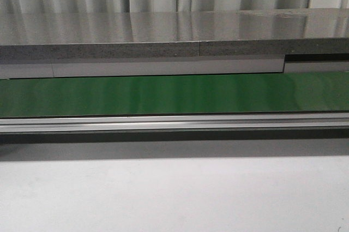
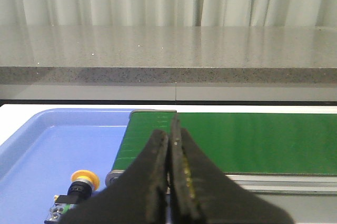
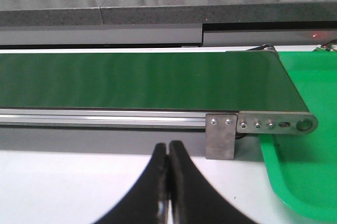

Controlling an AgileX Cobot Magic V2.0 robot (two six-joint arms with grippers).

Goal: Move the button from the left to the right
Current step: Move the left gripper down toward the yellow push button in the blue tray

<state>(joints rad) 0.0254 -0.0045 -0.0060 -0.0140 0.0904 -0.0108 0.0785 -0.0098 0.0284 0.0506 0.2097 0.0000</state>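
The button (image 2: 80, 183), with a round orange-yellow cap on a black body, lies in the blue tray (image 2: 37, 145) beside the end of the green belt (image 2: 253, 142); it shows only in the left wrist view. My left gripper (image 2: 169, 134) is shut and empty, over the belt's end and to the right of the button. My right gripper (image 3: 168, 147) is shut and empty, over the white table in front of the belt (image 3: 142, 81). Neither gripper shows in the front view, which shows only the bare belt (image 1: 174, 94).
A green tray (image 3: 305, 161) sits at the belt's right end, by a metal bracket (image 3: 221, 135) and the belt's aluminium rail (image 1: 174, 123). A grey stone counter (image 1: 174, 35) runs behind the belt, with curtains beyond. White tabletop (image 1: 174, 194) lies in front.
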